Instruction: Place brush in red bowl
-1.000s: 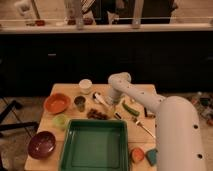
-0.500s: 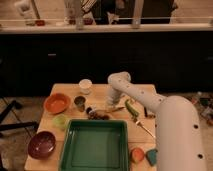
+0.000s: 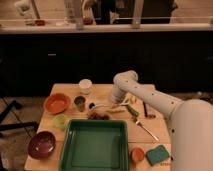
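Observation:
The brush (image 3: 102, 105) is held just above the wooden table (image 3: 107, 91), its dark round head to the left near a dark cup and its white handle running right. My gripper (image 3: 117, 102) is at the handle's middle and shut on it. The white arm reaches in from the lower right. The red bowl (image 3: 56, 103) sits at the table's left side, well to the left of the brush, with nothing in it that I can see.
A green tray (image 3: 95, 145) fills the front middle. A maroon bowl (image 3: 41, 144), a light-green cup (image 3: 60, 121), a dark cup (image 3: 80, 103) and a white cup (image 3: 85, 85) stand on the left. A fork (image 3: 145, 127), a black-handled tool (image 3: 145, 109) and a teal sponge (image 3: 157, 155) lie on the right.
My gripper closed on the brush handle and rose a little. The brush head has shifted slightly toward the front left.

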Controlling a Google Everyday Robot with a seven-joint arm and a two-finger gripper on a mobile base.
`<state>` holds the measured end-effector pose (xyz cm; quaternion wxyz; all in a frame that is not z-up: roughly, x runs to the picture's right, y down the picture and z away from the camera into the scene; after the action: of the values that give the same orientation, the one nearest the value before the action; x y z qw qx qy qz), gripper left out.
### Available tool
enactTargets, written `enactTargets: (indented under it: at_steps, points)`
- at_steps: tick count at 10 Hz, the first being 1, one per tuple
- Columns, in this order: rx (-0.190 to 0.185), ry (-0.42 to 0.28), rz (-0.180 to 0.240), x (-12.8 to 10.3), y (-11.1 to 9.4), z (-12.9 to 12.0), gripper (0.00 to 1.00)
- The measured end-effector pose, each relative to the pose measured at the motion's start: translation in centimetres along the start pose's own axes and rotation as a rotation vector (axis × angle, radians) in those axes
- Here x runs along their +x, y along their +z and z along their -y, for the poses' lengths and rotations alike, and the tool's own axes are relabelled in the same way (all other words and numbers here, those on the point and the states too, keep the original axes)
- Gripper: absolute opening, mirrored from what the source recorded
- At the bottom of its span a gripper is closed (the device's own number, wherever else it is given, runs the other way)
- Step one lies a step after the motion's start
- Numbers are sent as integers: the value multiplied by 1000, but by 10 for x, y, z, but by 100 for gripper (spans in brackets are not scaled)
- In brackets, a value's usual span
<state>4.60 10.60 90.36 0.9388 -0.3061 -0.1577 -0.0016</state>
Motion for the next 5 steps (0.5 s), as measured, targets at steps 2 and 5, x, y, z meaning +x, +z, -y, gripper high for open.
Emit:
enactTargets:
  at_steps: [2, 5]
  points:
    - [58, 18, 37, -1, -19, 3, 0]
    - [107, -17, 101, -26, -49, 13, 0]
